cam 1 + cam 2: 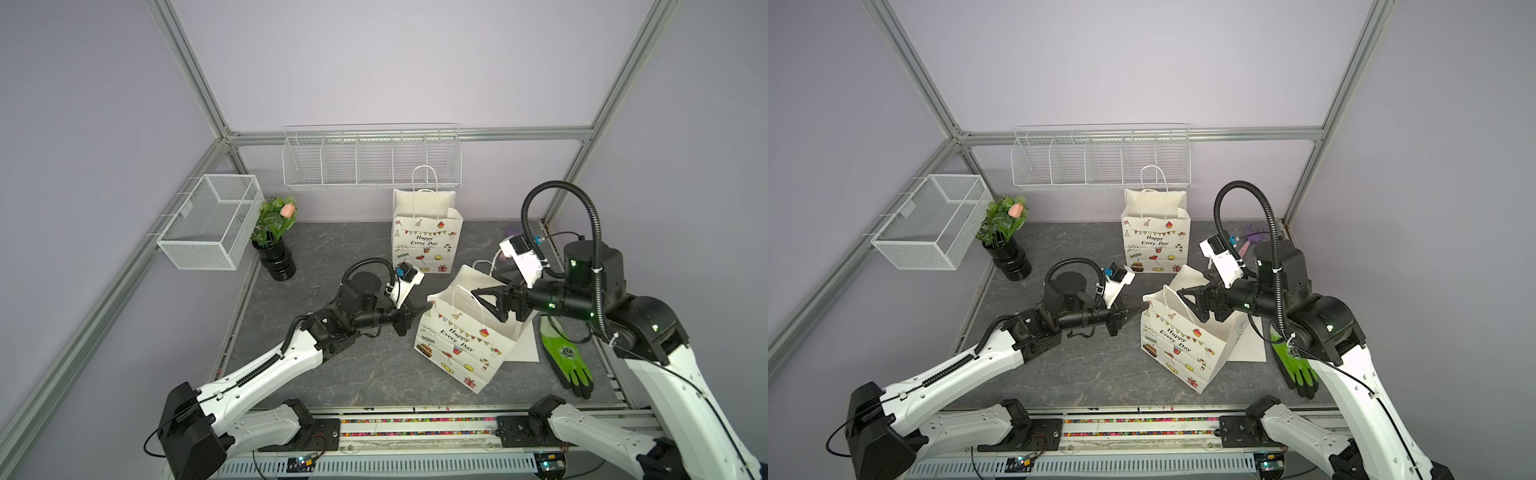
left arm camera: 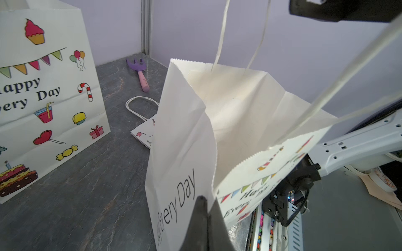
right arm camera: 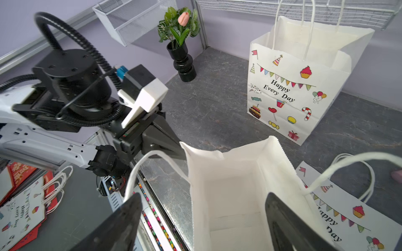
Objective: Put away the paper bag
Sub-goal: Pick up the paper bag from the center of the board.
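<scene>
Left wrist view shows you the left gripper [image 2: 205, 202] pressed together on the top edge of the paper bag [image 2: 185, 141], at a corner of its open mouth. The bag's side wall rises right above the pinched tips.

In both top views the paper bag [image 1: 465, 332] stands open on the table [image 1: 332, 374], tipped a little, right of the middle. The left gripper [image 1: 426, 308] touches its left top corner. The right gripper [image 1: 490, 307] comes in from the other side, with its jaws spread wide over the bag's mouth.

In the right wrist view one finger [image 3: 280, 217] of the right gripper [image 3: 202, 204] is over the inside of the bag, and the other finger [image 3: 128, 215] is outside it, close to a white handle loop. You cannot see the jaws holding anything.

You can read "Happy Every Day" on the front of the paper bag, under a row of little flags. "Every Day" also runs along its side. A second bag [image 1: 426, 239] stands behind it by the back wall with the same words. A flat bag [image 3: 348, 217] lies on the table just beside the paper bag, also printed "Happy". A green and black glove [image 1: 567, 361] lies near the right arm.
</scene>
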`<state>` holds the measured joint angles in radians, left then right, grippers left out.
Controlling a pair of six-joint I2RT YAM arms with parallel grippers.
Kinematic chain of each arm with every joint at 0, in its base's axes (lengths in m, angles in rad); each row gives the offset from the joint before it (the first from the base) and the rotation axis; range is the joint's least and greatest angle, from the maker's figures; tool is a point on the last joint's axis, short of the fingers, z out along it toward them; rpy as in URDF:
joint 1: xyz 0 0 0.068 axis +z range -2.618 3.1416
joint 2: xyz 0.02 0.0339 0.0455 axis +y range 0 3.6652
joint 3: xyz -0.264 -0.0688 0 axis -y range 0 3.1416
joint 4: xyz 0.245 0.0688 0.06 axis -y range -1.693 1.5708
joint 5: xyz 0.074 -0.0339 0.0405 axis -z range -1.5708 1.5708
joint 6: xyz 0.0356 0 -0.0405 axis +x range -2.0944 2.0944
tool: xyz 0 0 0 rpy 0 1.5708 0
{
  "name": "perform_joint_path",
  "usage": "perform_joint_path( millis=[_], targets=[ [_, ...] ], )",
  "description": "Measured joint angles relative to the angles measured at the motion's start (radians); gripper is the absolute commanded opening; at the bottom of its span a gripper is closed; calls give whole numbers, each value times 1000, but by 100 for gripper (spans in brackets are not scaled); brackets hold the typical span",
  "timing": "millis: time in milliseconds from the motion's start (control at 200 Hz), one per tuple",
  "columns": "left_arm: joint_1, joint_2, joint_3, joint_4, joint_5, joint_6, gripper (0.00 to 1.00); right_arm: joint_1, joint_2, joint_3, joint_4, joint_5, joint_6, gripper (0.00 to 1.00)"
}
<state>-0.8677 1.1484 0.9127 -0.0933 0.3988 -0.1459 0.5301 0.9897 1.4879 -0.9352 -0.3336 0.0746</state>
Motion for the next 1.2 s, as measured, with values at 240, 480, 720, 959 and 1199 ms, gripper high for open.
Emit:
perform_joint_path(
  millis=[240, 480, 720, 959, 1199],
  targets=[
    [26, 4, -11, 19, -42, -23, 0, 0, 16, 0, 59, -164, 34, 89],
    [89, 3, -23, 36, -107, -62, 0, 0, -67, -34, 95, -76, 34, 89],
    [90, -20, -23, 32, -170, -68, 0, 0, -184, -128, 124, 13, 42, 89],
    [96, -87, -33, 4, -266, -71, 0, 0, -209, -299, 117, 30, 84, 89],
    [116, -127, -64, -18, -354, -70, 0, 0, -356, -484, 123, 26, 152, 89]
  ],
)
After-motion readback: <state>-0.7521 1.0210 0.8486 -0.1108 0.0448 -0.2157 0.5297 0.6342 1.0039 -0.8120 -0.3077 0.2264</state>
